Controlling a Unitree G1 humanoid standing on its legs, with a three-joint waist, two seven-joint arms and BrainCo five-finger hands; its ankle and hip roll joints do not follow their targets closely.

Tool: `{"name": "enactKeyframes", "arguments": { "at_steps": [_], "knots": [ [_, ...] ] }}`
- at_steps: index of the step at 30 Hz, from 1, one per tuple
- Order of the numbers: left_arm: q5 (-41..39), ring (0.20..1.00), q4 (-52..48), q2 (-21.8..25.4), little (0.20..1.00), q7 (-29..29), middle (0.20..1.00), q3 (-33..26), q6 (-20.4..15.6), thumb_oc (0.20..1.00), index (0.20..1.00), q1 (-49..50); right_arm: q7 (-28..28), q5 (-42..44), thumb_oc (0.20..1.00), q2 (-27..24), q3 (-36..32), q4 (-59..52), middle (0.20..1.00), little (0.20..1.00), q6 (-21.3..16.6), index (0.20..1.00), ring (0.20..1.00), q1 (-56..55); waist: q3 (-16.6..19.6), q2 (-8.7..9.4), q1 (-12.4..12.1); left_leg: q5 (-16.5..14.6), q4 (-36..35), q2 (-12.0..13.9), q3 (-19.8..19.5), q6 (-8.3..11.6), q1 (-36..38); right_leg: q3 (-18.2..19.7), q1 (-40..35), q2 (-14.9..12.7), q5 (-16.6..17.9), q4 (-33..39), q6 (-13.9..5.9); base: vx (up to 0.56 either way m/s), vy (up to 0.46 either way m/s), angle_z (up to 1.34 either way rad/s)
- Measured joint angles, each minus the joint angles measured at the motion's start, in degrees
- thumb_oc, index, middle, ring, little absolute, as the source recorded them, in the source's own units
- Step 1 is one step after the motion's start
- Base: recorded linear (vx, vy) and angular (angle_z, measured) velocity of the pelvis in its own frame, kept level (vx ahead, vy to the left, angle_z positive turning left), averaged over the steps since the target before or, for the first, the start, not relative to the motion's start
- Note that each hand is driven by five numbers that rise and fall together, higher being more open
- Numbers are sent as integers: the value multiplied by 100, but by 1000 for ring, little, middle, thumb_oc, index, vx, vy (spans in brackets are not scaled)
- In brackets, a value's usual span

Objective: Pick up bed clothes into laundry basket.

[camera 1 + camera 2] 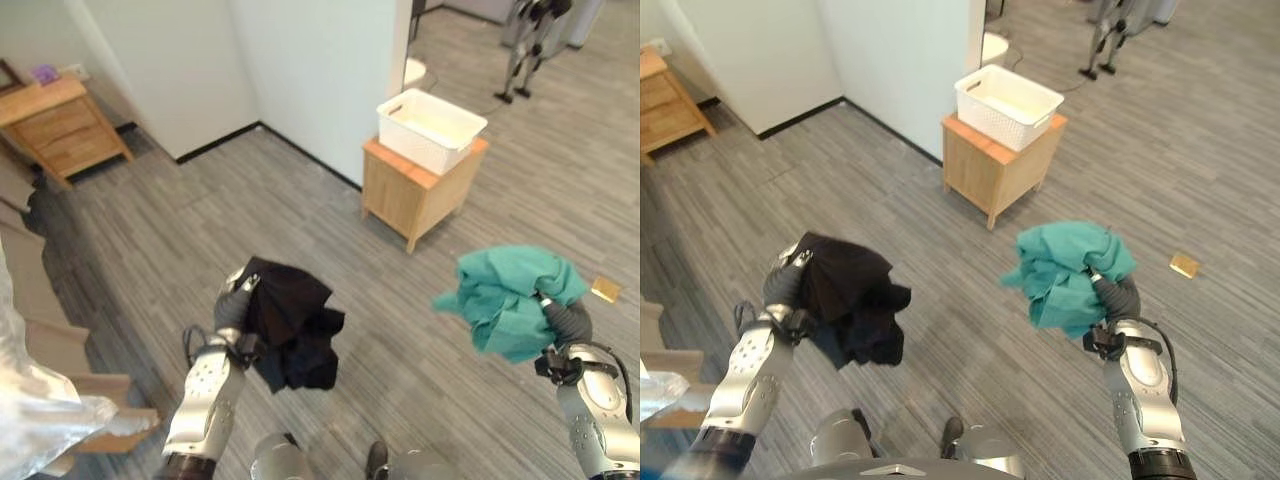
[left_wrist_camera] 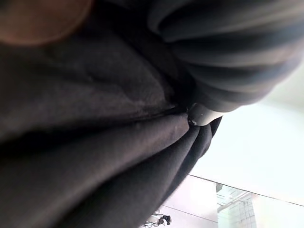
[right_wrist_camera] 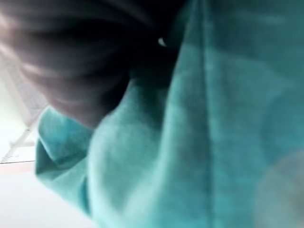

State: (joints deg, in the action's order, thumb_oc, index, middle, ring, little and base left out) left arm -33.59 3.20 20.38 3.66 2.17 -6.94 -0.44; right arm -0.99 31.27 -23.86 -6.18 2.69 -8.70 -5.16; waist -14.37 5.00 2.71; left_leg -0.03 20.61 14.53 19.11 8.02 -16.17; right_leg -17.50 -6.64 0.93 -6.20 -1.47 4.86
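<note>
Above the floor, left robot hand (image 1: 232, 308) grips black cloth (image 1: 292, 325), right robot hand (image 1: 565, 320) teal cloth (image 1: 515, 295)

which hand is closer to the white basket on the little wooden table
Right. The right hand, clutching the teal cloth, is nearer the white basket. The left hand, clutching the black cloth, is farther, off to the basket's left.

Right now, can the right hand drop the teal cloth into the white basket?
Probably not yet. The right hand holds the teal cloth well short of the white basket on the wooden stand; bare floor between, nothing blocking.
</note>
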Motion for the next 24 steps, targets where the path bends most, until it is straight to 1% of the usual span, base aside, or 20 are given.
{"name": "enactKeyframes", "arguments": {
  "at_steps": [1, 2, 3, 5, 6, 7, 9, 12, 13, 14, 15, 16, 17, 18, 19, 20, 21, 22, 23, 24],
  "knots": [
    [0, 200, 28, 2, 200, 15, 200, -15, 2, 200, 200, 59, 3, -3, 200, -1, 2, 8, 200, 200, 13, 200, 200, -6, -39, -30, -36, 104, -703, -172, -122, -113, 76, 41, -117, 42, -18, 43, -30, 365, 142, -32],
    [1, 200, 65, 7, 200, 17, 200, -18, 4, 200, 200, 96, 7, -31, 200, 10, -2, 32, 200, 200, 5, 200, 200, -60, -49, -53, -39, 190, -951, -291, -120, -238, -7, 147, -248, 104, -34, 104, -57, 522, 189, -44],
    [6, 200, 140, 4, 200, 10, 200, -34, 3, 200, 200, 110, 3, -208, 200, -1, 2, 59, 200, 200, 1, 200, 200, -147, -48, -105, -96, 272, -1563, -514, -363, -314, 27, 299, -413, 146, -90, 234, -150, 386, 133, -53],
    [16, 200, 173, 3, 200, 17, 200, -109, 4, 200, 200, 104, 3, -418, 200, -75, -22, 67, 200, 200, 11, 200, 200, -209, -62, -290, -158, 348, -2342, -586, -610, -416, 19, 607, -501, 327, -105, 402, -175, 357, 101, -70],
    [17, 200, 177, 5, 200, 24, 200, -176, 5, 200, 200, 98, 2, -448, 200, -80, -21, 70, 200, 200, 27, 200, 200, -221, -92, -340, -155, 370, -2468, -606, -612, -445, 17, 649, -578, 372, -100, 460, -167, 447, 124, -52],
    [23, 200, 228, -1, 200, 24, 200, -208, 5, 200, 200, 71, 0, -463, 200, -84, -22, 69, 200, 200, 50, 200, 200, -285, -121, -338, -104, 473, -2441, -618, -607, -472, -73, 767, -689, 386, -134, 535, -220, 623, 215, -71],
    [51, 200, 282, -11, 200, 32, 200, -278, 6, 200, 200, 76, 14, -577, 200, -100, -102, 74, 200, 200, 63, 200, 200, -393, -138, -320, -152, 550, -2439, -549, -803, -437, -58, 1238, -950, 327, -247, 640, -402, 569, 224, -94],
    [65, 200, 273, -26, 200, 32, 200, -262, 6, 200, 200, 80, 12, -611, 200, -161, -283, 64, 200, 200, 71, 200, 200, -443, -132, -353, -186, 668, -2241, -459, -1257, -421, -26, 1630, -1219, 136, -375, 681, -599, 430, 253, -89],
    [63, 200, 274, -69, 200, 32, 200, -277, 4, 200, 200, 63, 8, -607, 200, -167, -398, 52, 200, 200, 73, 200, 200, -533, -170, -282, -161, 933, -1778, -545, -1307, -404, -12, 1824, -1450, -113, -517, 672, -711, 426, 298, -86],
    [62, 200, 287, -70, 200, 36, 200, -273, 5, 200, 200, 69, 8, -606, 200, -126, -407, 43, 200, 200, 84, 200, 200, -572, -183, -182, -123, 1010, -1284, -619, -1089, -466, -56, 1829, -1521, -315, -536, 579, -737, 493, 343, -76],
    [63, 200, 326, -63, 200, 34, 200, -259, 6, 200, 200, 56, 7, -606, 200, -52, -397, 41, 200, 200, 88, 200, 200, -595, -183, -145, -104, 899, -1029, -663, -983, -534, -73, 1773, -1453, -433, -563, 319, -772, 169, 109, -47],
    [63, 200, 326, -60, 200, 30, 200, -237, 10, 200, 200, 48, 8, -606, 200, -4, -395, 4, 200, 200, 87, 200, 200, -692, -168, -108, -96, 836, -1023, -769, -935, -635, -20, 1678, -1337, -572, -545, 48, -803, 392, 293, -23],
    [64, 200, 259, -29, 200, 43, 200, -242, 12, 200, 200, -26, 15, -606, 200, 50, -396, -36, 200, 200, 98, 200, 200, -744, -155, -60, -83, 609, -936, -865, -846, -706, 11, 1633, -1249, -717, -437, -154, -866, 482, 412, -31],
    [64, 200, 162, 120, 200, 55, 200, -278, -4, 200, 200, -72, 5, -610, 200, 162, -302, -96, 200, 200, 99, 200, 200, -670, -143, 0, -170, 296, -884, -983, -566, -839, 134, 1776, -808, -918, -375, -1081, -878, 473, 416, -48],
    [64, 200, 159, 186, 200, 57, 200, -343, -9, 200, 200, -23, 9, -617, 200, 183, -143, -112, 200, 200, 102, 200, 200, -563, -140, -3, -202, 212, -1004, -1012, -431, -825, 288, 1835, -336, -1027, -334, -1970, -902, 468, 479, -53],
    [67, 200, 164, 272, 200, 63, 200, -349, -4, 200, 200, -3, 36, -832, 200, 122, 29, -314, 200, 200, 111, 200, 200, -604, -127, -26, -155, 248, -1208, -1201, -431, -882, 540, 1789, 183, -1248, -257, -3115, -940, 293, 392, -29],
    [67, 200, 164, 272, 200, 63, 200, -349, -4, 200, 200, -3, 36, -832, 200, 122, 29, -314, 200, 200, 111, 200, 200, -604, -127, -26, -155, 248, -1208, -1201, -431, -882, 540, 1789, 183, -1248, -257, -3115, -940, 293, 388, 8],
    [106, 200, 126, 343, 200, 105, 200, -407, -10, 200, 200, -78, 15, -1069, 200, 184, 40, -483, 200, 200, 107, 200, 200, -571, -125, -32, -116, -62, -1197, -1476, -394, -1332, 733, 1806, 827, -1571, -268, -3809, -1098, 475, 464, 24],
    [129, 200, 106, 415, 200, 188, 200, -457, 9, 200, 200, -125, 2, -1069, 200, 274, 116, -523, 200, 200, 105, 200, 200, -419, -170, -118, -28, -254, -1156, -1569, -338, -1593, 848, 1670, 1459, -1734, -196, -4325, -1109, 391, 329, 23],
    [151, 200, 90, 478, 200, 243, 200, -475, 21, 200, 200, -109, 0, -1068, 200, 236, 256, -567, 200, 200, 113, 200, 200, -371, -234, -227, 21, -381, -1159, -1567, -341, -1781, 994, 1630, 1712, -1705, -145, -4430, -1131, 563, 418, 2]
  ]
}}
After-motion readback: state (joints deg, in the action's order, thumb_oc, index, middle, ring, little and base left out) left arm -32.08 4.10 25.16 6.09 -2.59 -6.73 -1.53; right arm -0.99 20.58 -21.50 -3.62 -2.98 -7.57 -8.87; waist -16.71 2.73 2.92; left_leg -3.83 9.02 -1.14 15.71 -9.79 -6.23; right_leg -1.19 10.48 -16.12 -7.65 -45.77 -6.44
